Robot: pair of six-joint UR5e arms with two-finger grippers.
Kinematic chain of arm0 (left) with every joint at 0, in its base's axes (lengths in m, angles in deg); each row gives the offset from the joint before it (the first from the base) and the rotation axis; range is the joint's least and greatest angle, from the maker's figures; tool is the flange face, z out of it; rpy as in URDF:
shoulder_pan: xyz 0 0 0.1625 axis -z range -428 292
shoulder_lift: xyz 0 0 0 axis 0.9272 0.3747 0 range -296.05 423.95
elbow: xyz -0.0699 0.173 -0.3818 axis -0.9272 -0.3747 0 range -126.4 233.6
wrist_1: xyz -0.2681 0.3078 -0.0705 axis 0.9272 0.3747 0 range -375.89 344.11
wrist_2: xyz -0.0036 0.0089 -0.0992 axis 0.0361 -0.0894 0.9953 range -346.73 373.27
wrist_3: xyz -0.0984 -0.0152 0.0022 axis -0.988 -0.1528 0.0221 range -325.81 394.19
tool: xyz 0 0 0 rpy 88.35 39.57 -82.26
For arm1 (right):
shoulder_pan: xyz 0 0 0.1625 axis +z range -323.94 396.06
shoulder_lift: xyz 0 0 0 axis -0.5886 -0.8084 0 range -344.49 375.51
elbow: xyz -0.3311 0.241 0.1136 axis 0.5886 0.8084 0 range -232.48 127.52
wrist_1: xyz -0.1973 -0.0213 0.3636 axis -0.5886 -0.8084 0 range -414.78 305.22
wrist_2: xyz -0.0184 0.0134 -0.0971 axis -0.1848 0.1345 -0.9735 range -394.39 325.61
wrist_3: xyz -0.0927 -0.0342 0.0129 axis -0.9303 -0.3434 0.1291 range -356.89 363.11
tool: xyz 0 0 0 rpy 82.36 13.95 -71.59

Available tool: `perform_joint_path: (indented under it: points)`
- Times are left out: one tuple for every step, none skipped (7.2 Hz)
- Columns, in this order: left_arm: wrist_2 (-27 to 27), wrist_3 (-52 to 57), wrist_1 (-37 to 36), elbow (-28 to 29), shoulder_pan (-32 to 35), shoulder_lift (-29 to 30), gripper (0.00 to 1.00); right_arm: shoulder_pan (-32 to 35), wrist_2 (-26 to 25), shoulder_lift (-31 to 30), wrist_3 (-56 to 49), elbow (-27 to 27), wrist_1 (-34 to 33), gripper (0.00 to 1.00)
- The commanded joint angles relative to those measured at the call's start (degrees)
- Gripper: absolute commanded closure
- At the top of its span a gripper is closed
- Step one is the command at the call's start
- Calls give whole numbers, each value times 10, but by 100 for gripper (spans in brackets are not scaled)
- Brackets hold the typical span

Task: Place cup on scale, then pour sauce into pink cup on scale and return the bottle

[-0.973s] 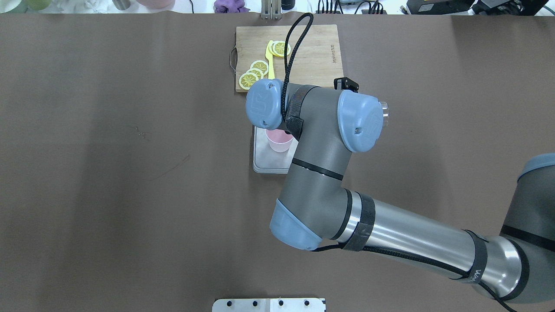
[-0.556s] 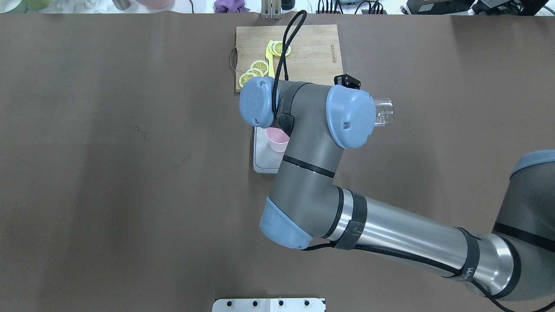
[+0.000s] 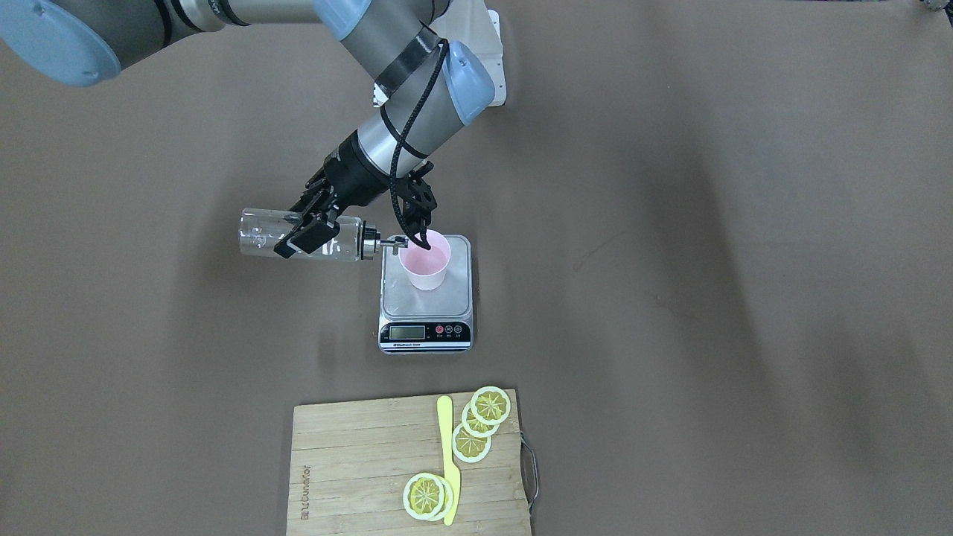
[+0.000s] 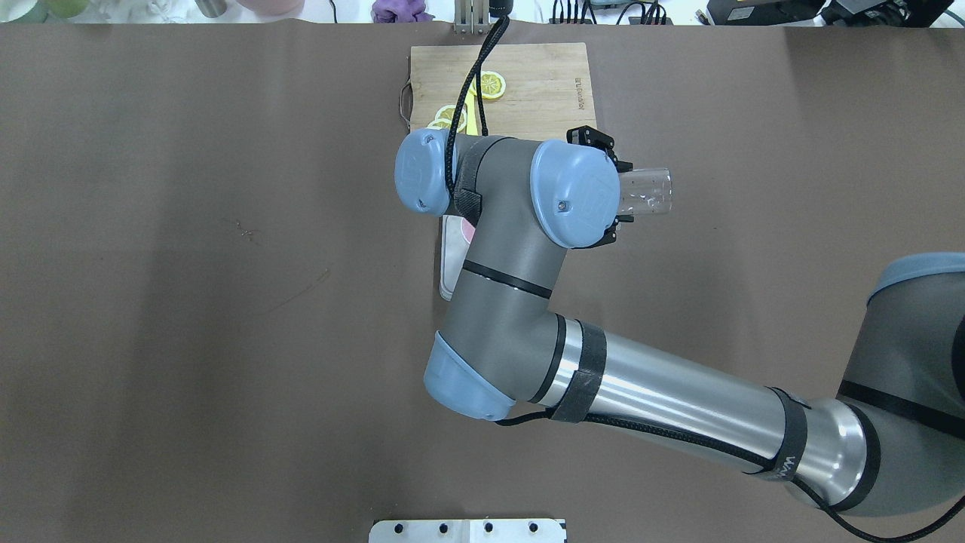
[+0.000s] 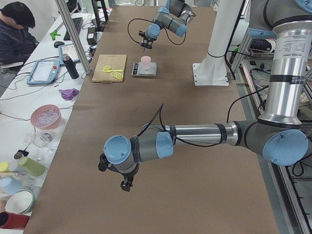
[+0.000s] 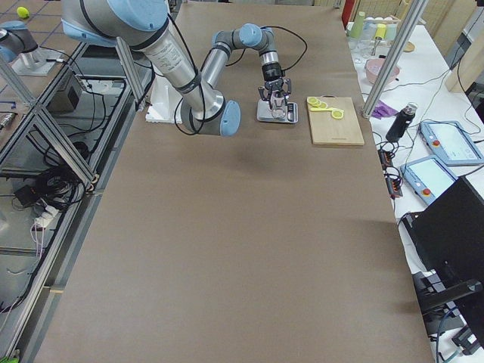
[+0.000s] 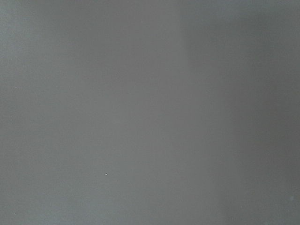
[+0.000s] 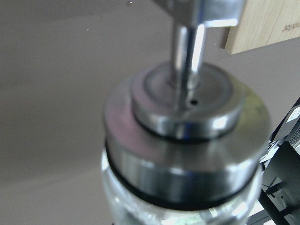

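The pale pink cup (image 3: 424,265) stands upright on the scale (image 3: 426,301), toward the platform's robot-side edge. My right gripper (image 3: 301,232) is shut on the clear glass bottle (image 3: 257,232), which lies about horizontal, its metal spout (image 3: 392,241) at the cup's rim. From overhead, the bottle's base (image 4: 647,191) pokes out past the wrist, and the arm hides most of the scale (image 4: 450,260). The right wrist view is filled by the bottle's metal cap (image 8: 187,136). My left gripper (image 5: 125,183) hangs over bare table; I cannot tell if it is open or shut.
A wooden cutting board (image 3: 357,461) with lemon slices (image 3: 480,420) and a yellow knife (image 3: 447,454) lies beyond the scale. A person (image 5: 14,29) sits at a side bench crowded with bowls and cups. The left wrist view is plain grey.
My right wrist has swung left over the scale and turned. More of the bottle's base now sticks out to the right, and the arm covers nearly all of the cup.
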Motion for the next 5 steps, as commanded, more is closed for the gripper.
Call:
perform_joint_path:
  points:
    - [0,0,-1,0,1,0,2,-1,0,0,0,1,-6,100]
    - [1,0,-1,-1,0,0,2,-2,-4,2,0,1,-13,100]
    - [0,0,0,-1,0,0,2,-2,-5,5,0,1,-23,100]
    - [1,0,-1,-1,0,1,2,-3,-5,6,0,1,-25,100]
    - [1,0,0,-1,0,1,2,-3,-5,6,0,1,-25,100]
